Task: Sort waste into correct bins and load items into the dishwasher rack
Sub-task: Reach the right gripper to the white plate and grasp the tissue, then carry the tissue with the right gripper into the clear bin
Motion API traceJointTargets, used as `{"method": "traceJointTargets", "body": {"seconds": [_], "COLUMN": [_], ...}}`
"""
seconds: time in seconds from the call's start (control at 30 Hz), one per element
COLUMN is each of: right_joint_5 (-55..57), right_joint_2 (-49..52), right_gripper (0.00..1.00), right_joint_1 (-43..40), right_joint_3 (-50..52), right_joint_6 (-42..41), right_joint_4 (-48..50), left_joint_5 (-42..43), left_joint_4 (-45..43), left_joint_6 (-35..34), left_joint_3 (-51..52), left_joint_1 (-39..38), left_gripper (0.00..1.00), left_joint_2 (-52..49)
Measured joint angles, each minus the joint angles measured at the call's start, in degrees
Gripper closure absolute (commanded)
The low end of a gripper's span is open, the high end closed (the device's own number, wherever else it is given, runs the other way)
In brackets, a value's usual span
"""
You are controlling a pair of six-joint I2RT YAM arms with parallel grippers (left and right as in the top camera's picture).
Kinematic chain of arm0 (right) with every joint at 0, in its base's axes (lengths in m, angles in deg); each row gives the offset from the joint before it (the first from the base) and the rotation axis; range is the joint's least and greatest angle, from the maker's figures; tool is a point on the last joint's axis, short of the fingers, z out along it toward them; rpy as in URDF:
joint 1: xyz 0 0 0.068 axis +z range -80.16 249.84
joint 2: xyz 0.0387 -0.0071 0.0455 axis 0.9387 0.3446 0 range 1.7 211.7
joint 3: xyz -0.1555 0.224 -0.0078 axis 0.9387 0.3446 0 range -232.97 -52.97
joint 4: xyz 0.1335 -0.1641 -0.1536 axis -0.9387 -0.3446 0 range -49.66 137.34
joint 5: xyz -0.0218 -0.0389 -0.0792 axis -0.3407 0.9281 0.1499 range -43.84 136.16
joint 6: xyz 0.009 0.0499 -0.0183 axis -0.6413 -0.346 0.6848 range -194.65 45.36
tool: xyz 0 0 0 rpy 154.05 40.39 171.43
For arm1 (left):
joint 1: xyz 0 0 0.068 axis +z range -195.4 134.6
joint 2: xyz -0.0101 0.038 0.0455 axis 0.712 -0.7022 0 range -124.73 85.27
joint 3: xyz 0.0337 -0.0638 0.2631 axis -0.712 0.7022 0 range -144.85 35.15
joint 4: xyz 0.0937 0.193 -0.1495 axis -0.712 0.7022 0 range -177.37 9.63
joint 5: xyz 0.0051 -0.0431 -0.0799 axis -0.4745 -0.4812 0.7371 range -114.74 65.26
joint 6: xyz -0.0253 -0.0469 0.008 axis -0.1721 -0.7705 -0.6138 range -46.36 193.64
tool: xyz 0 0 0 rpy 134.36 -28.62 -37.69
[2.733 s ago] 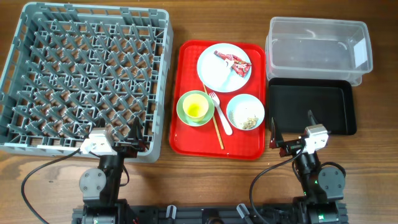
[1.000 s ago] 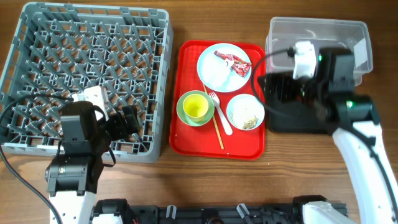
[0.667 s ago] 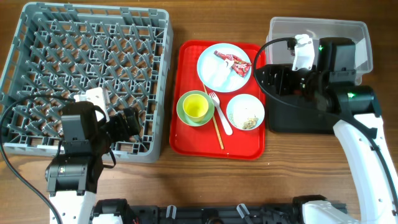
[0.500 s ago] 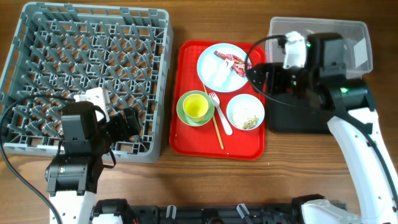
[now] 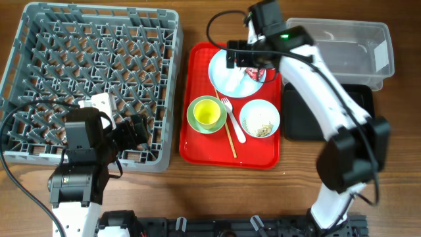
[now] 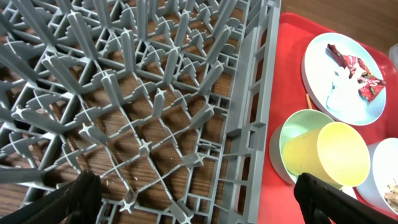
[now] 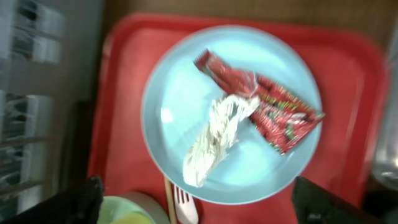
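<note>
Just red wrapper and white tissue point(image 7: 268, 107) on pale blue plate point(image 7: 179, 93), print illegible.

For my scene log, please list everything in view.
rack: one, grey, left
red tray: one, red, centre
plate: one, blue, on red tray
wrapper: one, red, on plate
tissue: one, white, on plate
green bowl: one, green, on red tray
cup: one, yellow-green, in green bowl
fork: one, white, between bowls
chopsticks: count unclear, wooden, beside fork
blue bowl: one, blue, on red tray
food scraps: heap, beige, in blue bowl
tub: one, clear, right
black tray: one, black, beside tub
left gripper: open, over rack
right gripper: open, above plate
</note>
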Motion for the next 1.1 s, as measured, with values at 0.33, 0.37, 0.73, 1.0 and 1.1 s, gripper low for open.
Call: {"method": "traceJointTargets", "body": {"seconds": [0.33, 0.37, 0.73, 1.0, 1.1], "right_joint_5": [0.61, 0.61, 0.59, 0.37, 1.88], "right_joint_2": [12.98, 13.79, 14.6, 12.02, 3.3], "right_gripper": [0.41, 0.47, 0.95, 0.96, 0.96], "right_joint_1": [2.21, 2.29, 2.45, 0.17, -5.4], "right_joint_3": [0.0, 0.0, 1.14, 1.11, -0.09], "right_joint_6": [-8.39, -8.85, -11.56, -8.94, -6.27], "right_joint_4": [-0.92, -0.94, -0.68, -3.56, -3.5], "left_joint_5": [0.0, 0.0, 0.0, 0.0, 0.0], "left_joint_4": [0.2, 0.39, 1.16, 1.18, 1.18], "left_joint_6": [0.0, 0.0, 0.0, 0.0, 0.0], "left_joint_3": [0.0, 0.0, 0.0, 0.0, 0.0], "left_joint_1": [0.0, 0.0, 0.0, 0.0, 0.0], "left_gripper": [0.0, 0.0, 0.0, 0.0, 0.0], "left_joint_2": [0.0, 0.0, 0.0, 0.0, 0.0]}}
